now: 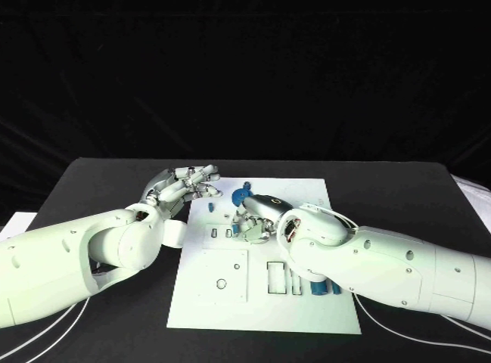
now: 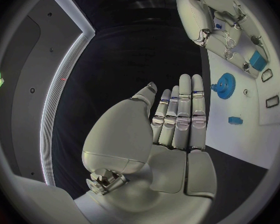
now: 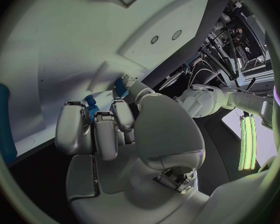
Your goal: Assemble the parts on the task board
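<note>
Task board [image 1: 229,302] lies mid-table [image 1: 420,189], long edges running front to back. Right hand [image 1: 259,221] sits over the board's middle, fingers curled around a small blue part [image 3: 90,109]. Left hand [image 1: 185,184] hovers at the board's far left corner, fingers straight, holding nothing. Blue gear [image 1: 243,197] lies near the board's far edge.

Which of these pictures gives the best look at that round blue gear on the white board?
The left wrist view: the blue gear lies unobstructed on the task board, teeth visible. In the head view it sits partly behind the right hand.
</note>
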Motion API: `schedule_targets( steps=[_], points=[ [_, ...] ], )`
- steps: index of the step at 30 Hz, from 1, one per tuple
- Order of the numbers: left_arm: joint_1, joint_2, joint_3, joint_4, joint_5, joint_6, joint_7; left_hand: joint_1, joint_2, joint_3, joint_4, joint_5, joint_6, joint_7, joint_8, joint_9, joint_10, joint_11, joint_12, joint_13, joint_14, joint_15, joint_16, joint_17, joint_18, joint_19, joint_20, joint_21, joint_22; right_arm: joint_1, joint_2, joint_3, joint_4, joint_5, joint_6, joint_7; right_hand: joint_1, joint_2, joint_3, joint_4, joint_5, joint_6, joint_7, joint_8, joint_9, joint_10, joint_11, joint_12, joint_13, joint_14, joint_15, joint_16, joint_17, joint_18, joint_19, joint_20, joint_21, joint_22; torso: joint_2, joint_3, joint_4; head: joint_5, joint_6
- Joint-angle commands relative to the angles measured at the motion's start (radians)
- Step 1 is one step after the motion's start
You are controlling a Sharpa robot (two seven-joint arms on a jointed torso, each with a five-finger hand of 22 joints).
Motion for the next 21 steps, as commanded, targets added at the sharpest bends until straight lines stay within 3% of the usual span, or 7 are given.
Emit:
schedule_targets(
  steps=[1, 21],
  points=[
    [0.001, 0.002, 0.001, 0.001, 0.002, 0.017, 0.014, -0.006, -0.006, 0.008, 0.001, 0.0, 0.001, 0.006, -0.007, 0.0, -0.002, 0.008, -0.003, -0.001, -0.005, -0.002, -0.004, -0.001, 0.007, -0.006, -0.002, -0.003, -0.002, -0.007, -0.007, -0.007, -0.005, -0.02, 0.063, -0.035, -0.007, -0.003, -0.004, -0.005, 0.004, 0.019, -0.011, 0.003, -0.001, -0.007, 0.001, -0.005, 0.001, 0.07, -0.005, -0.007, 0.089, -0.015, -0.004, -0.006, -0.004, -0.001, 0.0, -0.0004, 0.0001, -0.001, 0.0],
    [0.001, 0.005, 0.0, -0.001, 0.002, 0.023, 0.011, -0.006, -0.006, 0.008, 0.001, 0.0, 0.001, 0.006, -0.007, 0.0, -0.002, 0.008, -0.003, -0.001, -0.005, -0.002, -0.005, -0.001, 0.007, -0.007, -0.002, -0.003, -0.002, -0.009, -0.004, -0.01, 0.001, -0.043, 0.05, -0.016, -0.045, -0.042, -0.033, 0.002, 0.031, -0.013, 0.003, -0.019, -0.004, -0.025, 0.012, -0.035, -0.019, 0.069, 0.004, -0.009, 0.088, -0.014, -0.008, 0.001, -0.011, -0.012, 0.0, -0.0012, 0.0006, -0.002, 0.0]
  ],
)
